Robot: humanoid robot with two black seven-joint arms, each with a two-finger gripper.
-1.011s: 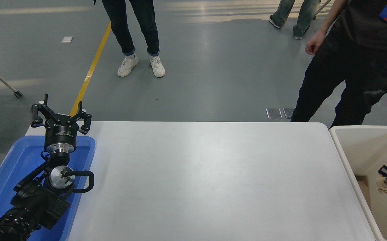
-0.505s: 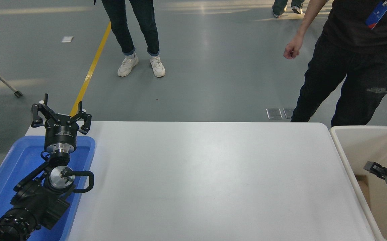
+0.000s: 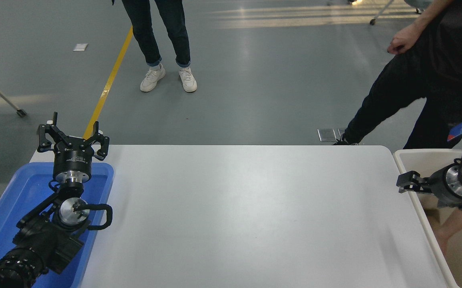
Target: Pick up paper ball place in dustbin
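Head view: white table [image 3: 247, 208] stretches across the middle, with a shallow blue tray [image 3: 11, 200] at its left end and the cream-white dustbin [image 3: 415, 157] butted against its right end. Over the tray the left gripper [image 3: 72, 140] sits parked, pointing away from the camera, its black fingers spread wide and holding nothing. From the right edge the right gripper [image 3: 406, 185] reaches leftward above the near wall of the dustbin, just over the rim where bin meets table; I see black finger parts at its tip with nothing between them, but I cannot tell whether they are spread or closed. Of the paper ball I can see no trace from here; what shows of the bin's inside is a brownish floor with a bare forearm [image 3: 457, 224] reaching down into it. A person in dark clothes [image 3: 423, 80] leans over at the far right. Another person's legs and white sneakers [image 3: 167, 78] stand on the grey floor beyond, beside a yellow line [image 3: 109, 80].
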